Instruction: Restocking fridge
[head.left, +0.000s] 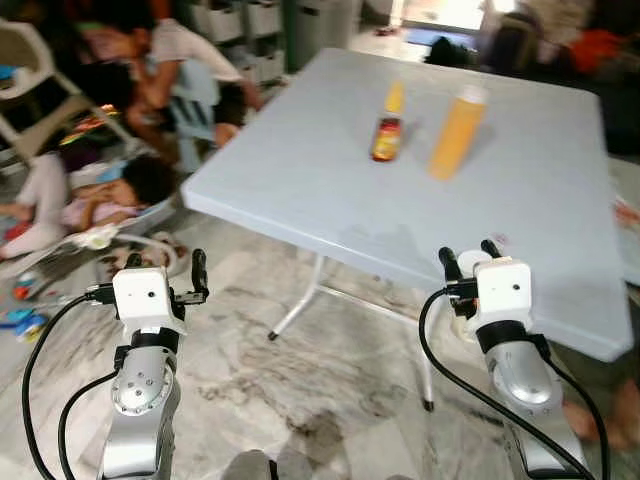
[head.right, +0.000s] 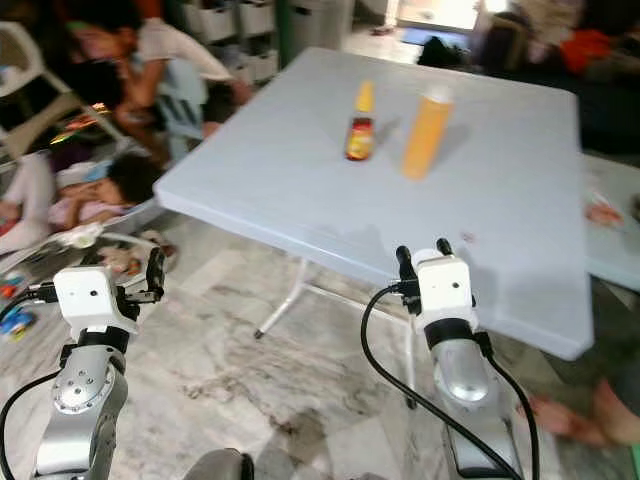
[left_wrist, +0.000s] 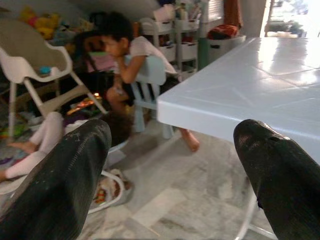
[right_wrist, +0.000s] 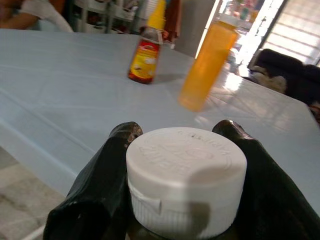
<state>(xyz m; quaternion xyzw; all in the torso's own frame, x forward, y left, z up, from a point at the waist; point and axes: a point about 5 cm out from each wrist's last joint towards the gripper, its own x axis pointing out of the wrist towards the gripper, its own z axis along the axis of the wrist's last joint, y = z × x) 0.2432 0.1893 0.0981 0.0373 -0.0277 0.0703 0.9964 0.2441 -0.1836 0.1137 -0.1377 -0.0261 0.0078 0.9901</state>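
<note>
A small sauce bottle (head.left: 387, 130) with a yellow cap and red label stands on the pale blue table (head.left: 290, 170). A tall orange juice bottle (head.left: 457, 132) with a white cap stands beside it. My right gripper (head.left: 468, 255) hovers at the table's near edge, shut on a container with a white screw cap (right_wrist: 186, 172); its body is hidden below the fingers. In the right wrist view the sauce bottle (right_wrist: 145, 57) and juice bottle (right_wrist: 207, 65) stand farther on. My left gripper (head.left: 166, 265) is open and empty over the floor, left of the table (left_wrist: 240, 105).
A person (head.left: 175, 60) sits on a light blue chair at the back left. A child (head.left: 110, 195) lies in a floor seat beside toys. A white high chair (left_wrist: 35, 75) stands at the far left. Folding table legs (head.left: 300, 305) stand on marble floor. A bare foot (head.right: 600, 410) is at lower right.
</note>
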